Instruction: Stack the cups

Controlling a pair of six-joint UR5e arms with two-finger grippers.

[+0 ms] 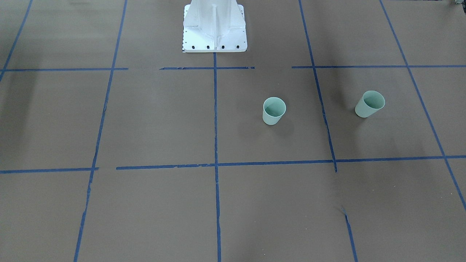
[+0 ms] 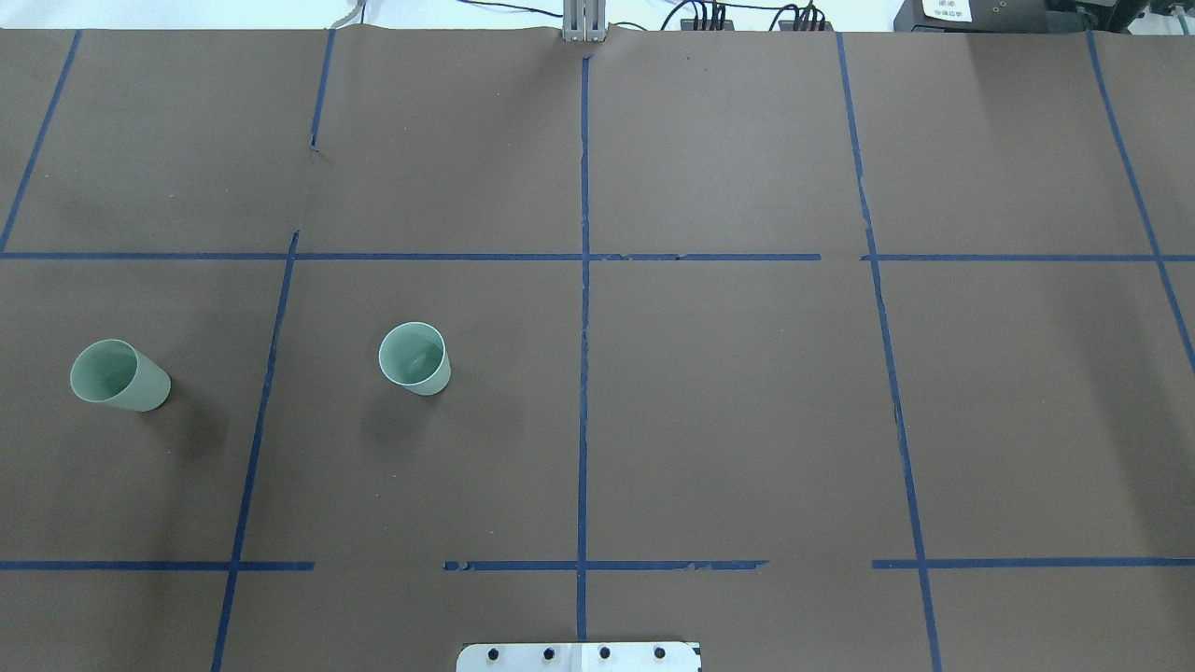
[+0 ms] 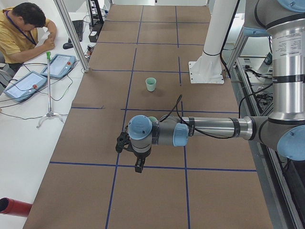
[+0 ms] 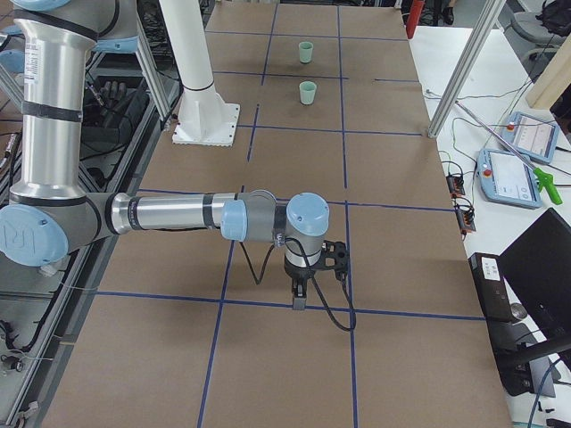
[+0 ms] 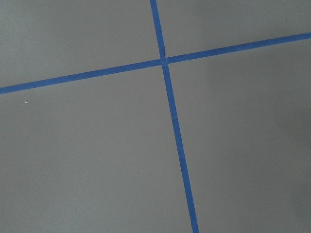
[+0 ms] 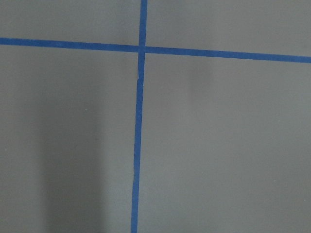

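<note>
Two cups stand rims up so they're ready to nest, well apart on robot's L side: outer cup (image 2: 119,375), inner cup (image 2: 414,358). You can't tell whether L gripper (image 3: 138,166) or R gripper (image 4: 298,299) is closed or not; both hang away from the cups.

The inner cup (image 2: 414,359) and the outer cup (image 2: 119,375) look like thin, smooth plastic with a soft satin sheen. The table cover (image 2: 747,420) is matt brown and paper-like. Its blue tape lines (image 2: 584,373) are matt with ragged edges. The base plate (image 1: 214,40) is glossy white painted metal. The left arm (image 3: 214,128) and right arm (image 4: 169,214) have brushed silvery tubes and smooth pale-blue caps.
</note>
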